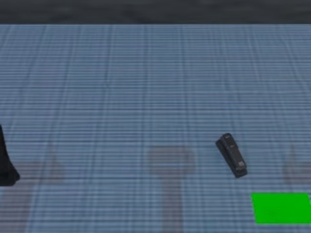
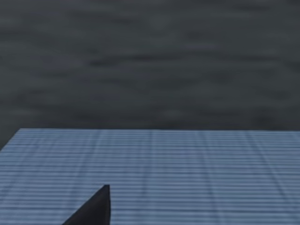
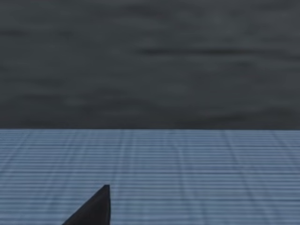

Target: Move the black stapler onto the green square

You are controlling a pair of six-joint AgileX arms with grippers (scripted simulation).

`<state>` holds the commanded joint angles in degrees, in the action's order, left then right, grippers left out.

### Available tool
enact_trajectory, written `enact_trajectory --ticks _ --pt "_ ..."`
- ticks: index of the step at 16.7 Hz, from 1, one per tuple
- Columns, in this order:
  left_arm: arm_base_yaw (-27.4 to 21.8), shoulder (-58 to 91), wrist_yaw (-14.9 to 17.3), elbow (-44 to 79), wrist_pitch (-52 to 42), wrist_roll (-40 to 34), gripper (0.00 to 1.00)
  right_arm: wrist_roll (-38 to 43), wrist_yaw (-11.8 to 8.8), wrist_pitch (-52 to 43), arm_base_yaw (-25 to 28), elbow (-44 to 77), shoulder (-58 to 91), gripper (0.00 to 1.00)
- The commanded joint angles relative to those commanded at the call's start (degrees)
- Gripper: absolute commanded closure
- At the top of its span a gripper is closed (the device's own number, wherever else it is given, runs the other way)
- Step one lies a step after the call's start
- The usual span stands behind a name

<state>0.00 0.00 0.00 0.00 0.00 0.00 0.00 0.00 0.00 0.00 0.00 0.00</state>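
The black stapler (image 1: 232, 155) lies flat on the table right of centre, its length running from upper left to lower right. The green square (image 1: 282, 208) is a flat patch at the table's front right corner, just below and right of the stapler, and nothing lies on it. My left arm (image 1: 7, 165) is parked at the far left edge, far from both. The right arm is outside the top view. Each wrist view shows bare table and only a dark tip of its own gripper: the left gripper (image 2: 96, 211) and the right gripper (image 3: 96, 211). Neither wrist view shows the stapler or the square.
The blue-grey striped table (image 1: 146, 97) ends at a dark band along the far side. Faint grey shadows of the arms lie on the table near the front edge.
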Motion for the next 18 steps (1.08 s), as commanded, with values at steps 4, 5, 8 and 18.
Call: enact_trajectory --ticks 4,5,8,18 --pt "0.00 0.00 0.00 0.00 0.00 0.00 0.00 0.15 -0.07 -1.33 0.65 1.73 1.71 0.00" --pt "0.00 0.00 0.00 0.00 0.00 0.00 0.00 0.29 -0.11 -2.62 1.24 3.51 3.48 0.00" --pt "0.00 0.00 0.00 0.00 0.00 0.00 0.00 0.89 -0.16 -8.67 3.89 12.21 12.46 0.00" --pt "0.00 0.00 0.00 0.00 0.00 0.00 0.00 2.96 0.24 -41.40 17.12 54.89 71.70 0.00"
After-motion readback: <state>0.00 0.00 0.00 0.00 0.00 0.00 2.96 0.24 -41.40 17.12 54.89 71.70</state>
